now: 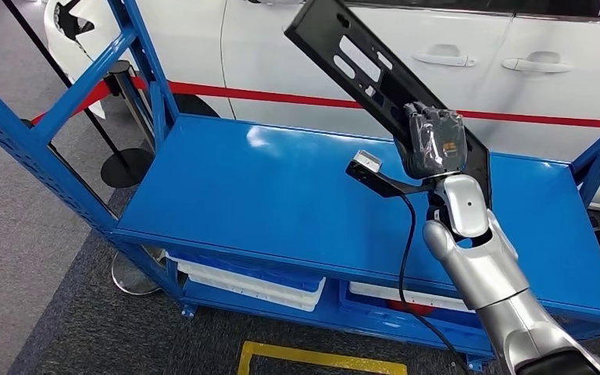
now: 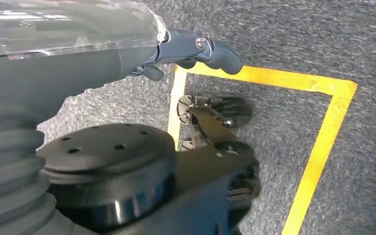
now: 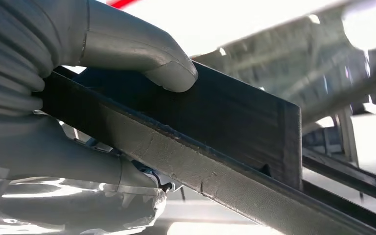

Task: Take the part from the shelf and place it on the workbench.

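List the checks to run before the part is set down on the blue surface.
1. Grip: right hand holds the black part, thumb pressed on it: ok.
2. Landing spot: blue top bare under the part: ok.
3. Part attitude: tilted, raised, not yet flat: not ok.
4. Cable hanging near the forearm, snag risk: cannot tell.
5. Left hand hangs over the floor, away from the work: ok.

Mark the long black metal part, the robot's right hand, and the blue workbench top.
Long black slotted metal part [image 1: 351, 58], head view, upper slotted stretch.
Right hand [image 1: 433, 141], head view, back of the hand.
Blue metal workbench top [image 1: 258, 195], head view, bare surface.
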